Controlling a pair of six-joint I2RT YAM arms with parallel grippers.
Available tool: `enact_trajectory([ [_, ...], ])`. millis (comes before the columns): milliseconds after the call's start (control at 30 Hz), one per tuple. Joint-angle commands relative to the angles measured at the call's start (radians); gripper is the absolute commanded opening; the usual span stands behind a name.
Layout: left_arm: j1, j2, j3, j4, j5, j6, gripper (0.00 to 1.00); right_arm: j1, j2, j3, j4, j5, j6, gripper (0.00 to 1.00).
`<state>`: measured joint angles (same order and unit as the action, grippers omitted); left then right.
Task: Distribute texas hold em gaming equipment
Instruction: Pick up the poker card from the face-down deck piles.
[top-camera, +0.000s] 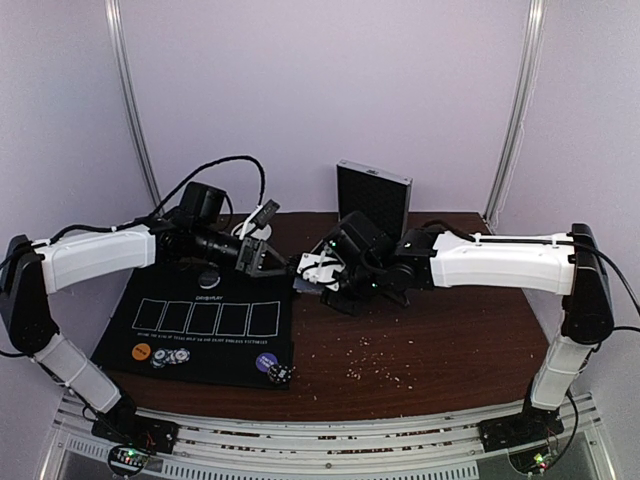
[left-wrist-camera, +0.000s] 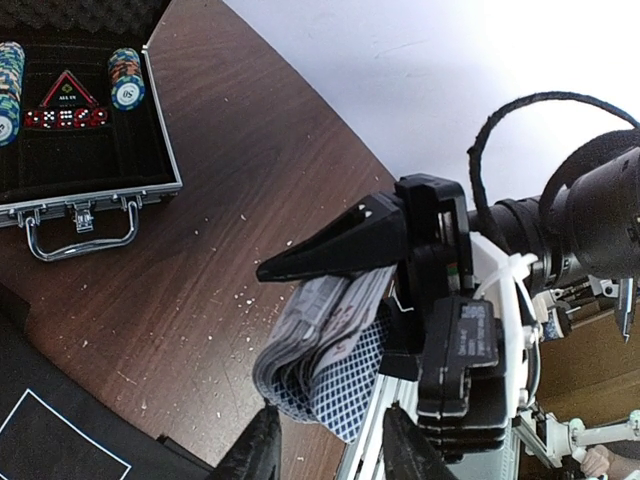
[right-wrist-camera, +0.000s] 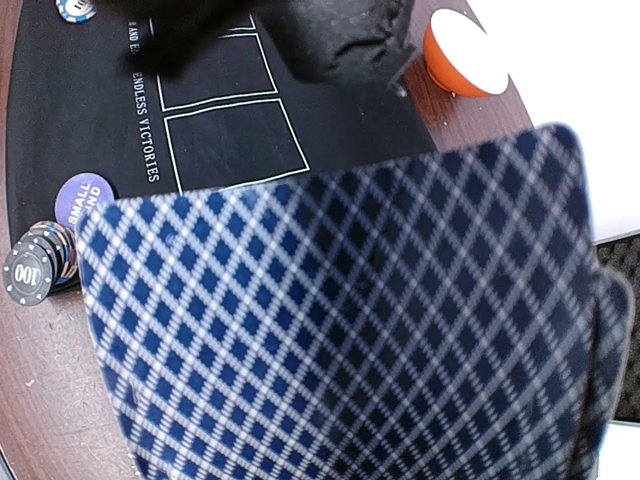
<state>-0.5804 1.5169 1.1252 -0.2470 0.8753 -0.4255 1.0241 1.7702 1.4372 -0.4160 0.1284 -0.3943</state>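
My right gripper (top-camera: 312, 270) is shut on a deck of blue-diamond-backed playing cards (left-wrist-camera: 330, 360), held in the air over the brown table beside the black mat (top-camera: 200, 330). In the right wrist view the top card's back (right-wrist-camera: 350, 320) hides the jaws. My left gripper (left-wrist-camera: 332, 415) is open just left of the deck. Its fingertips are clear of the deck. On the mat's near edge lie an orange disc (top-camera: 141, 352), striped chips (top-camera: 172, 356), a purple disc (right-wrist-camera: 85, 198) and a chip stack (right-wrist-camera: 35, 270).
An open chip case (left-wrist-camera: 90, 150) with chip stacks (left-wrist-camera: 127, 78) and red dice (left-wrist-camera: 65, 117) stands at the back of the table, its lid (top-camera: 373, 195) upright. A white bowl with an orange-red outside (right-wrist-camera: 462, 60) sits behind the mat. Small crumbs dot the wood.
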Motion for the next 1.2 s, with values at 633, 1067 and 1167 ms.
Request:
enact_trajectory([
  [633, -0.036, 0.060, 0.010, 0.090, 0.008, -0.022, 0.16, -0.006, 0.016, 0.024, 0.002, 0.011, -0.001, 0.43],
  [1067, -0.036, 0.060, 0.013, 0.083, 0.027, -0.018, 0.00, -0.007, 0.011, 0.014, 0.004, 0.018, -0.001, 0.43],
  [1167, -0.035, 0.046, 0.010, 0.077, 0.027, -0.015, 0.00, -0.012, 0.006, 0.005, 0.003, 0.022, 0.000, 0.43],
])
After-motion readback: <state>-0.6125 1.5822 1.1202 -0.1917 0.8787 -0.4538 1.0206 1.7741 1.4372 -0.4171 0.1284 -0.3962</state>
